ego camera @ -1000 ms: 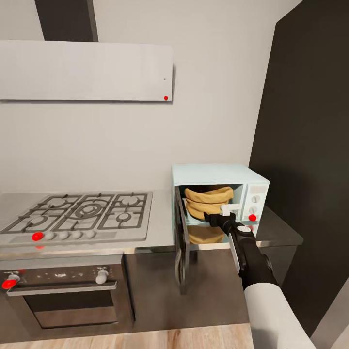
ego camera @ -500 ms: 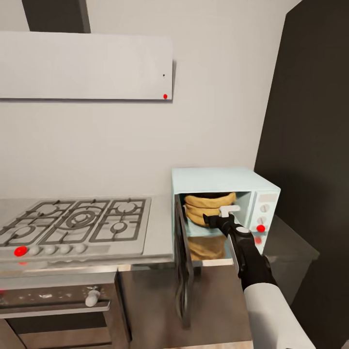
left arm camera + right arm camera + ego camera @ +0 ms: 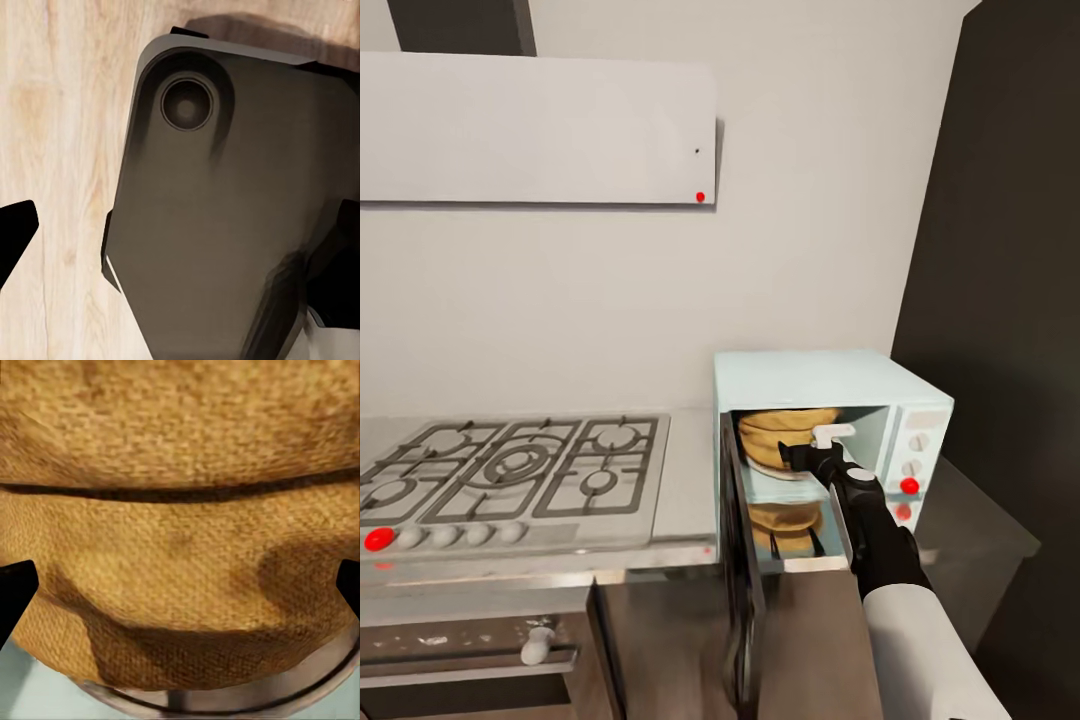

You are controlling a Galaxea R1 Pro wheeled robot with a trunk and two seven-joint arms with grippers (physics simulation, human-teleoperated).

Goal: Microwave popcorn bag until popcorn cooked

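The bag [image 3: 785,437] sits inside the microwave [image 3: 830,435], on the turntable [image 3: 225,701], with the door [image 3: 740,560] swung wide open. The right gripper [image 3: 806,447] is at the cavity mouth just in front of the bag; its fingertips [image 3: 15,592] stand spread at either side of the sack, pinching nothing. The left gripper [image 3: 180,225] hangs over the wood floor [image 3: 52,112], fingers apart and empty. The step in hand looks like letting go and clearing out. Draw the right arm straight back along its own line, keeping the fingers wide so they do not snag the rim or drag the bag off the turntable. Then swing the door shut from its outer edge.
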